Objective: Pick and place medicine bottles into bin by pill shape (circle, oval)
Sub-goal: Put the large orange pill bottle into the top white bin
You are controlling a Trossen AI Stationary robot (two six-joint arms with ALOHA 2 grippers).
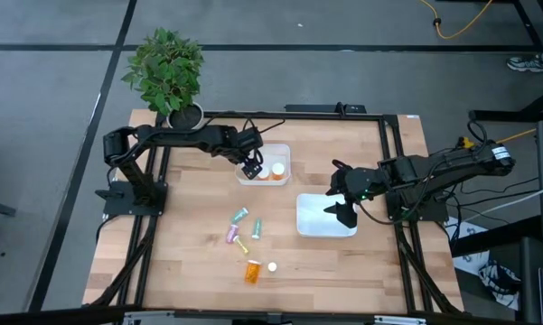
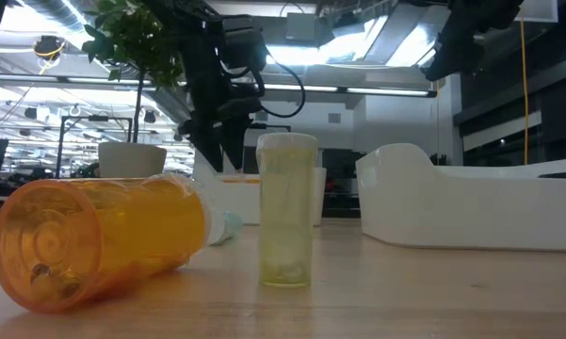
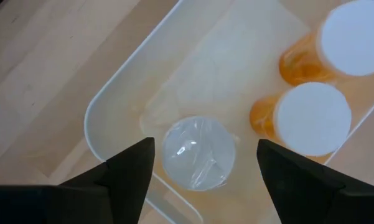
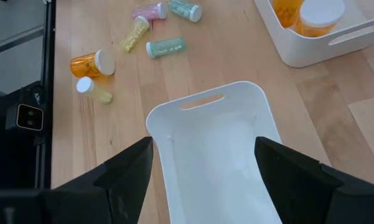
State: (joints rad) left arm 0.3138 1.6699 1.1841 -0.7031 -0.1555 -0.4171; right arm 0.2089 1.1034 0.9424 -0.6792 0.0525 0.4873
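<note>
While the left gripper (image 1: pixel 250 169) is hovering with fingers spread over the far bin (image 1: pixel 283 152) (three bottles inside, one clear-capped (image 3: pixel 195 151)), the right gripper (image 1: pixel 343 215) is hanging open above the empty bin (image 1: pixel 325 230); five bottles (image 1: pixel 247 233) are lying and one is standing near-left on the table (image 1: pixel 190 262).

The high view looked straight down from well above, taking in the whole wooden surface (image 1: pixel 334 262), both arms and the floor around. The low view sat at surface height, very close to an orange bottle (image 2: pixel 94 240) lying on its side, and faced level across to the room behind. The left wrist view looked down at close range into a white bin (image 3: pixel 112 106). The right wrist view looked from higher up over a second white bin (image 4: pixel 211 149), and also took in the first bin and the loose bottles, as the high view did.
</note>
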